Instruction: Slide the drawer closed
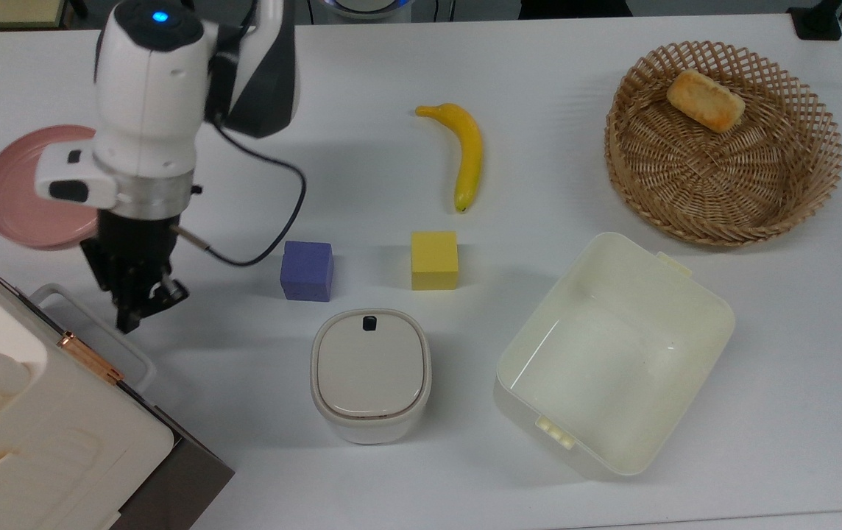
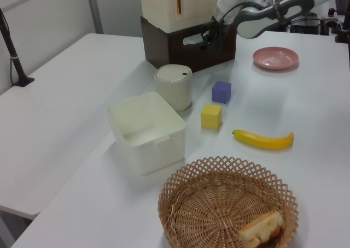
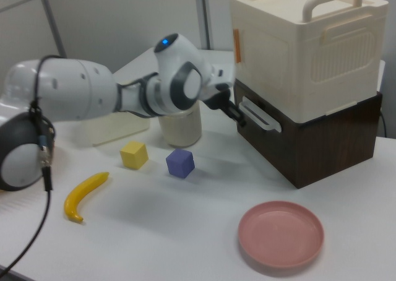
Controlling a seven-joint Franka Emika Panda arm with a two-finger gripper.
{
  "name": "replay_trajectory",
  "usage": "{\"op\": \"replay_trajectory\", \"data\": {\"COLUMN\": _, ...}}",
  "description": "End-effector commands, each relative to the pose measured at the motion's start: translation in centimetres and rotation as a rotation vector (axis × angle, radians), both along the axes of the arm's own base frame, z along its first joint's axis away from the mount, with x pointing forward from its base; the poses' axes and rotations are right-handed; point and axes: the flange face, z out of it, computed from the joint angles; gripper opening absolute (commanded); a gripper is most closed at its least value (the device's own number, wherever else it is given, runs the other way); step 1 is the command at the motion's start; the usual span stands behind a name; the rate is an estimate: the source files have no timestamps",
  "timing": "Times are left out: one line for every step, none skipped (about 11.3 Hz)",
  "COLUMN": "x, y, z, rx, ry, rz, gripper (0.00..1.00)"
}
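Hovering end effector [image 1: 143, 305] beside drawer [image 3: 307, 146] handle [image 3: 258, 117]

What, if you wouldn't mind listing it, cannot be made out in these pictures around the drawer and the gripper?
- The drawer front in the left view: the gripper covers part of it.
- The cabinet in the top view: cut off by the frame's left and bottom edges.
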Motion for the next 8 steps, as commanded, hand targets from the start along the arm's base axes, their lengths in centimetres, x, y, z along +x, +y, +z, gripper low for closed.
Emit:
{"op": "replay_trajectory", "data": {"x": -4.9, "y": 5.7, "z": 4.0, "rx": -0.018, "ry": 0.196, "rz": 0.101, "gripper": 0.00}}
{"op": "replay_trajectory", "data": {"x": -5.8, "y": 7.2, "z": 5.4, "rx": 0.018, "ry": 0.243, "rz": 0.134, "gripper": 0.00}}
{"op": "replay_trajectory", "data": {"x": -6.7, "y": 8.7, "z": 6.9, "rx": 0.043, "ry": 0.287, "rz": 0.193, "gripper": 0.00}}
{"op": "replay_trajectory", "data": {"x": -7.6, "y": 11.0, "z": 8.5, "rx": 0.067, "ry": 0.328, "rz": 0.260, "gripper": 0.00}}
{"op": "replay_trajectory", "data": {"x": -9.0, "y": 12.4, "z": 10.2, "rx": 0.093, "ry": 0.367, "rz": 0.309, "gripper": 0.00}}
{"op": "replay_trajectory", "data": {"x": -10.5, "y": 13.7, "z": 11.7, "rx": 0.104, "ry": 0.422, "rz": 0.365, "gripper": 0.00}}
{"op": "replay_trajectory", "data": {"x": -11.9, "y": 14.6, "z": 13.2, "rx": 0.110, "ry": 0.467, "rz": 0.420, "gripper": 0.00}}
{"op": "replay_trajectory", "data": {"x": -13.2, "y": 15.2, "z": 14.3, "rx": 0.119, "ry": 0.504, "rz": 0.454, "gripper": 0.00}}
